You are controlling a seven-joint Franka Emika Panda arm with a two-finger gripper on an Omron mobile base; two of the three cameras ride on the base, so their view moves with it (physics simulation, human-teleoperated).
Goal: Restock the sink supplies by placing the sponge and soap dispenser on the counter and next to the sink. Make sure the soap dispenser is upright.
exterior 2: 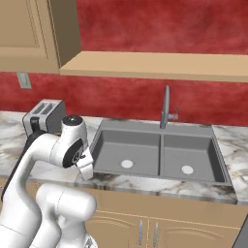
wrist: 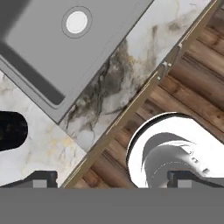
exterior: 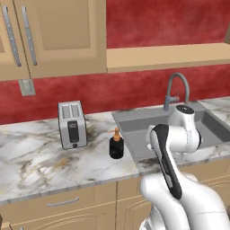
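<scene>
The soap dispenser (exterior: 116, 143), a squat black bottle with an orange-brown pump, stands upright on the marble counter (exterior: 36, 157) just left of the sink (exterior: 148, 130). In the hand view it shows from above as a black shape (wrist: 11, 130) at the left edge. My gripper (wrist: 114, 179) hangs open over the counter's front edge (wrist: 131, 74) by the sink's left basin (wrist: 52, 48), its fingertips (wrist: 41, 178) wide apart with nothing between them. In the right base view the hand (exterior 2: 86, 169) points down at the sink's near left corner. The sponge is out of view.
A silver toaster (exterior: 72, 124) stands on the counter left of the dispenser. The curved faucet (exterior: 177, 90) rises behind the double-basin sink (exterior 2: 160, 150). Wall cabinets (exterior: 49, 36) and a shelf (exterior 2: 155, 65) hang above. Wooden floor (wrist: 197, 92) lies below the counter edge.
</scene>
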